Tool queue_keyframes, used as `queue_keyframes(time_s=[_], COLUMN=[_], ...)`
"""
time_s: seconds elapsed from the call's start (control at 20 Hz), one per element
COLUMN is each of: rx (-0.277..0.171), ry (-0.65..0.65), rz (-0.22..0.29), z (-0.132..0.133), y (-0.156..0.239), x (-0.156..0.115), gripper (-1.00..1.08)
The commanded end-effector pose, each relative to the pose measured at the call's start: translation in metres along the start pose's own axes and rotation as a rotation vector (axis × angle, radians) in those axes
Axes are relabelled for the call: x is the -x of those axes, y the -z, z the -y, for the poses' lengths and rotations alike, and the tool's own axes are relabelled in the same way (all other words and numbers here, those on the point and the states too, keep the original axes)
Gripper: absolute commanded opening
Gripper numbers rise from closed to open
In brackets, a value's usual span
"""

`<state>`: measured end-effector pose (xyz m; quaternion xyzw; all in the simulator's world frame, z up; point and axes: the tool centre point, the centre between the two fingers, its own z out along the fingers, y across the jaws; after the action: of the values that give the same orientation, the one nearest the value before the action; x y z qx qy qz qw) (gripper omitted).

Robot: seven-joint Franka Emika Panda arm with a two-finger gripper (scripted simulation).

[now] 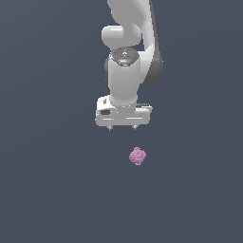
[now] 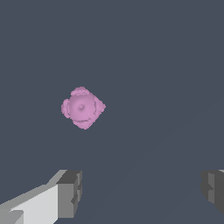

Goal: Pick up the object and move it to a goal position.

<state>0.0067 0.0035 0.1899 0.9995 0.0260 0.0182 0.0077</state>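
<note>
**Small lumpy berry, free on the table, tool spread wide above it**

Lies alone on the dark grey table (image 1: 52, 190): a pink-purple berry-shaped blob (image 1: 137, 156), roughly round, bumpy all over, touched by nothing. Sits below the white tool (image 1: 123, 128) and a little toward the exterior view's right of it, clearly apart, not between the fingertips. Seen from the wrist (image 2: 82, 107), off to one side of the gap rather than centred in it.

Tool (image 2: 142, 188) wide open and empty: two dark pads (image 2: 70, 192) far apart, with bare table between them, the span well broader than the blob.

Likely light, judging by the small size. Stiffness not readable from the render. Knobbly surface probably gives the pads some bite, though a rounded body may roll or squirt out under an off-centre squeeze. Best taken across the widest middle, pads on opposite flanks, low enough to pass the bulge. Needs a sideways shift to centre before descending.
</note>
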Motion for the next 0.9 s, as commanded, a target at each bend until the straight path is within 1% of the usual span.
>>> queue_keyframes(time_s=[0.0, 0.15, 0.45, 0.85], rx=[0.0, 0.002, 0.011, 0.01], ry=[0.0, 0.006, 0.035, 0.015], rz=[0.0, 0.006, 0.037, 0.037], z=[0.0, -0.001, -0.005, -0.003], y=[0.0, -0.002, -0.013, -0.015], x=[0.0, 0.002, 0.01, 0.008], gripper=[1.0, 1.0, 1.0, 1.0])
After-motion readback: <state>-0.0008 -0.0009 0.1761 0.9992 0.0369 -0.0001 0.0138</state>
